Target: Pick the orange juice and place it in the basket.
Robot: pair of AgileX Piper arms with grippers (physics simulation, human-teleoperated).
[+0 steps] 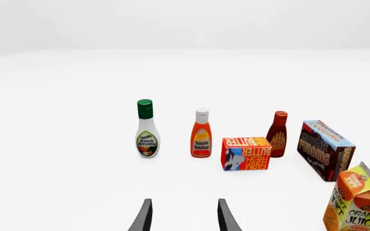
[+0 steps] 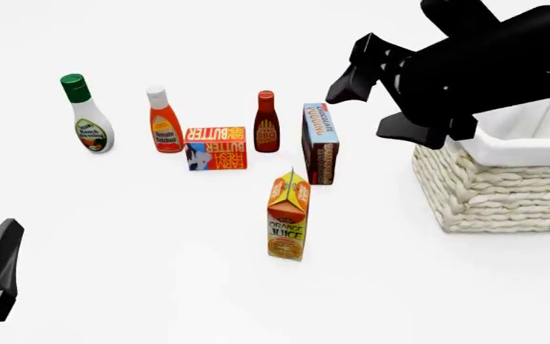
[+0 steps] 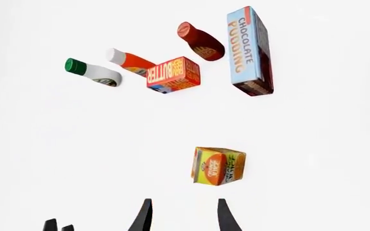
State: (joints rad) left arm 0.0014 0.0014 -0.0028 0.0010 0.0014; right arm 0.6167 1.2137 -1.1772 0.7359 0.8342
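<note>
Nearest the arms on the white worktop [image 2: 141,272], the orange juice [image 2: 288,216] stands upright and alone, its front reading "ORANGE JUICE". Both grippers hang clear of it with fingers apart and empty: the left gripper [image 1: 183,217] low at the near left, the right gripper [image 3: 183,217] high above the carton. To the right sits the basket [image 2: 490,190], woven, with a white liner. Farther back runs a row: green-capped "Ranch Dressing" bottle [image 2: 88,116], "Tomato Ketchup" bottle [image 2: 164,122], "FARM FRESH BUTTER" box [image 2: 215,148], "BBQ" sauce bottle [image 2: 266,123], and "CHOCOLATE PUDDING" box [image 2: 320,142]
</note>
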